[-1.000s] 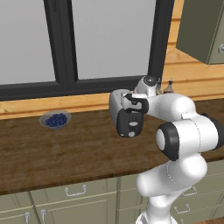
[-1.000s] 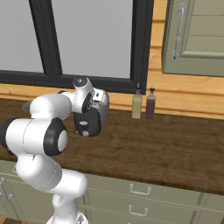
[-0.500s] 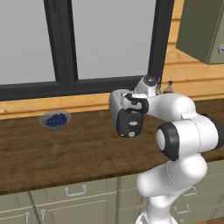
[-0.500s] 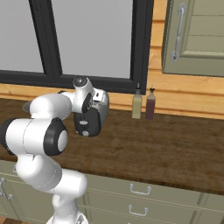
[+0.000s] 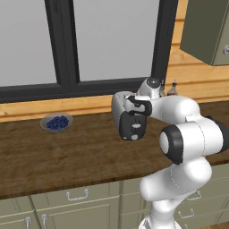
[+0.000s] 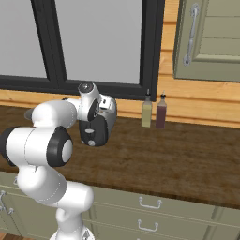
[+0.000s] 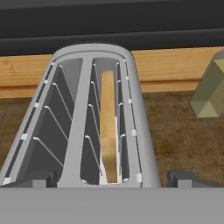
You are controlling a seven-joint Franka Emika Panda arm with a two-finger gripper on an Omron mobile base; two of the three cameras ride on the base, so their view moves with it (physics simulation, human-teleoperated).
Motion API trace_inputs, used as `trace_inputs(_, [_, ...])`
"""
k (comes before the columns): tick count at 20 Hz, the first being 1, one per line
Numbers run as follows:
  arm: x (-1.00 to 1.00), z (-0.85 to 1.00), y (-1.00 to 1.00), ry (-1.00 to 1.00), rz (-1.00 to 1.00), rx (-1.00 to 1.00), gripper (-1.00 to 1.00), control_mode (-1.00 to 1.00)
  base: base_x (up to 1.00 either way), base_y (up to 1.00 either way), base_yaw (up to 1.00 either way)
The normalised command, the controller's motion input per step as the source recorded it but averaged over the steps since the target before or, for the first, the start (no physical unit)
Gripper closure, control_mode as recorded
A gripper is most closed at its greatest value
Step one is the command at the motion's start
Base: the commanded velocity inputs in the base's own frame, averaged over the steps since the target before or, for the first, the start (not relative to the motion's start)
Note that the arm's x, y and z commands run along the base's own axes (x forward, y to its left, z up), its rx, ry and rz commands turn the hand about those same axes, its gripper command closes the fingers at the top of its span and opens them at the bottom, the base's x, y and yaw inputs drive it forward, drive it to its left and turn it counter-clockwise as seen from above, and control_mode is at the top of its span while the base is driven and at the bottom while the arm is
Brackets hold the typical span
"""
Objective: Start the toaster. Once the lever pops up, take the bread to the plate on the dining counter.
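Your end effector (image 7: 111, 177) hangs directly over the near end of the toaster (image 7: 94, 118), its two fingertips spread as wide as they go and holding nothing; the right tip sits just outside the right flank of the toaster body, the left tip over its left slot. From there the toaster's long axis runs straight ahead of the end effector, away toward the window wall. The bread (image 7: 108, 131) stands on edge in the right-hand slot, about on the end effector's centre line, sunk between the wire guides, its thin edge facing up and its length running the same way as the slot. In the base views the toaster's black end panel (image 5: 132, 127) faces back toward the robot, below the hand, so the lever should lie beneath and slightly behind the fingertips rather than ahead of them; you cannot make out the tab itself from the round knob at this size. Judging by that, the press you need is downward along that end panel, not forward along the slots. The toaster stands on the wooden surface (image 6: 178, 154), with two bottles (image 6: 153, 111) off to the end effector's right.
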Motion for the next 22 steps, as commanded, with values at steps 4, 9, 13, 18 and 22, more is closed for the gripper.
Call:
trace_inputs(4, [0.0,0.0,0.0,0.0,0.0,0.0,-1.0,-1.0,0.0,0.0,0.0])
trace_inputs(9, [0.0,0.0,0.0,0.0,0.0,0.0,-1.0,-1.0,0.0,0.0,0.0])
trace_inputs(13, [0.0,0.0,0.0,0.0,0.0,0.0,-1.0,-1.0,0.0,0.0,0.0])
trace_inputs(18, [0.0,0.0,0.0,0.0,0.0,0.0,-1.0,-1.0,0.0,0.0,0.0])
trace_inputs(22, [0.0,0.0,0.0,0.0,0.0,0.0,-1.0,-1.0,0.0,0.0,0.0])
